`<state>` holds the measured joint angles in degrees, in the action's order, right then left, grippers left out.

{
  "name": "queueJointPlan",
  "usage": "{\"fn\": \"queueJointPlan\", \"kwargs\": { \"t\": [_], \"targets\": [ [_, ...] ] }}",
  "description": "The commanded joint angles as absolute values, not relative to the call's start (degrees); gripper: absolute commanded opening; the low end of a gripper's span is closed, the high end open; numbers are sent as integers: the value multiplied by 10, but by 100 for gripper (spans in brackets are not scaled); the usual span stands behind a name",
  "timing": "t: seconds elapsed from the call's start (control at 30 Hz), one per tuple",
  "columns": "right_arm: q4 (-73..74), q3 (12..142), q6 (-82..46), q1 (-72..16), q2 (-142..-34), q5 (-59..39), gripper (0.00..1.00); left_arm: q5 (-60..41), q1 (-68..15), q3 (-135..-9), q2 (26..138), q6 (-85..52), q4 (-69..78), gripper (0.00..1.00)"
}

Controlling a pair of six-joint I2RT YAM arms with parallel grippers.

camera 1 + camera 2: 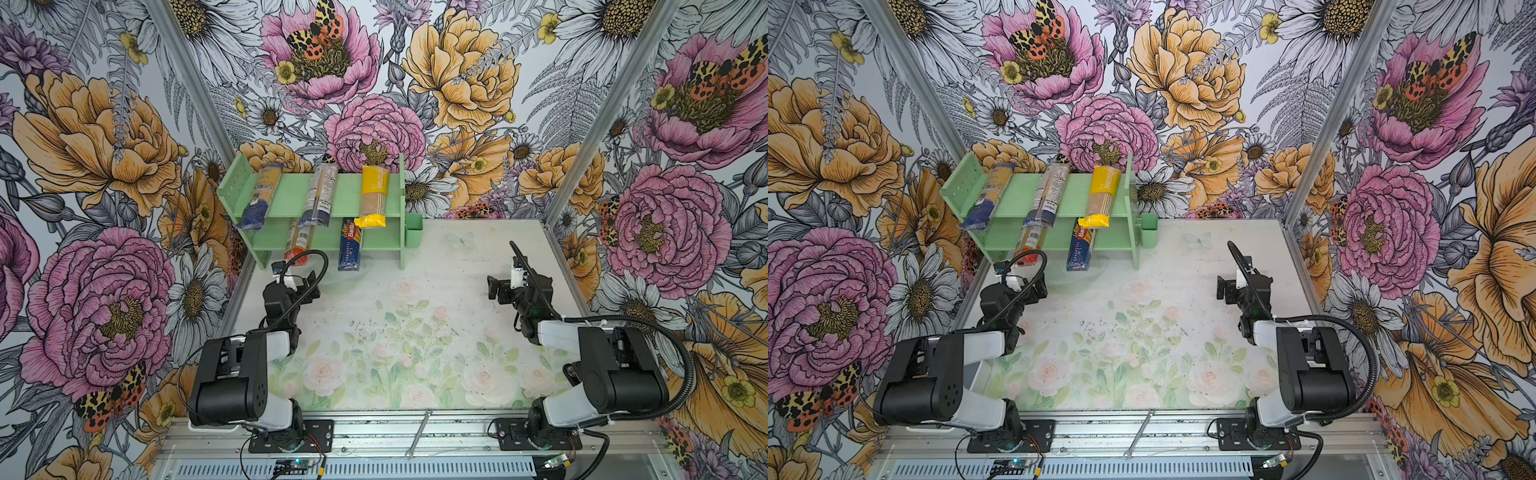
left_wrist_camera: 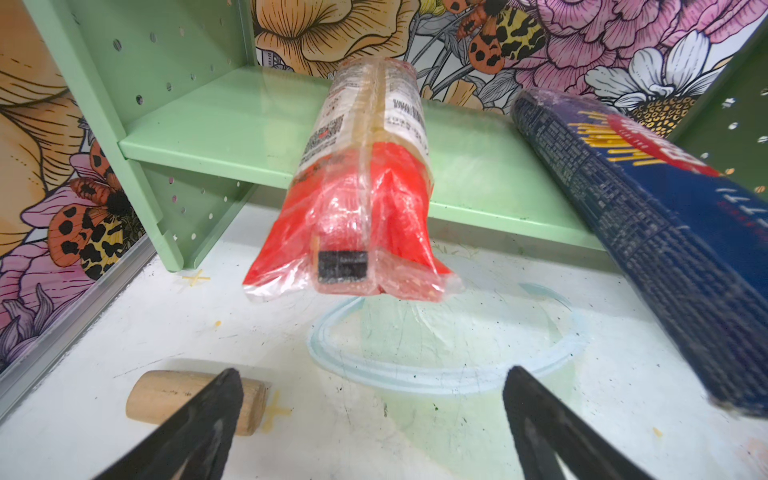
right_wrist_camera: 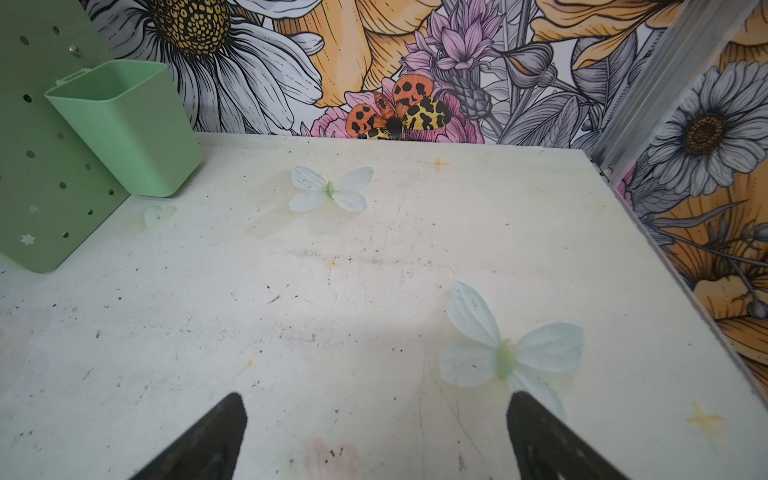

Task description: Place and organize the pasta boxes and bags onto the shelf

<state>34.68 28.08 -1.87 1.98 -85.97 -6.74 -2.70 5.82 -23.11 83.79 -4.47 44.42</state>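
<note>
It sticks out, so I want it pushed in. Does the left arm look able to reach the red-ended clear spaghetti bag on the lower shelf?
Probably yes: the open left gripper faces the red-ended clear spaghetti bag, whose end overhangs the mint-green shelf; nothing stands between them.

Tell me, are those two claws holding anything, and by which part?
Nothing is held. The left gripper stands open, short of the red-ended bag; the right gripper is open over the table.
</note>
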Motion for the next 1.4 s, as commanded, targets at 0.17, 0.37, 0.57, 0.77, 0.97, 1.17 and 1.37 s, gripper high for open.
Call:
{"fn": "queueJointPlan", "kwargs": {
  "t": [0.17, 0.37, 0.57, 0.77, 0.97, 1.17, 1.37],
  "targets": [
    [457, 237, -19, 22, -863, -58, 99, -42, 45, -205, 883, -16, 558, 99],
    [512, 216, -25, 23, -880, -40, 100, -35, 40, -202, 890, -12, 568, 99],
    [499, 223, -31, 24, -881, -37, 100, -26, 36, -211, 890, -11, 550, 99],
    [490, 229, -36, 26, -883, -33, 100, -22, 36, -214, 890, -10, 545, 99],
    [486, 232, -41, 33, -884, -39, 100, -18, 34, -215, 891, -9, 543, 99],
    [488, 231, -40, 33, -883, -39, 100, -19, 34, -214, 891, -9, 545, 99],
    [493, 227, -40, 33, -881, -39, 99, -4, 21, -217, 889, 0, 535, 99]
  ]
}}
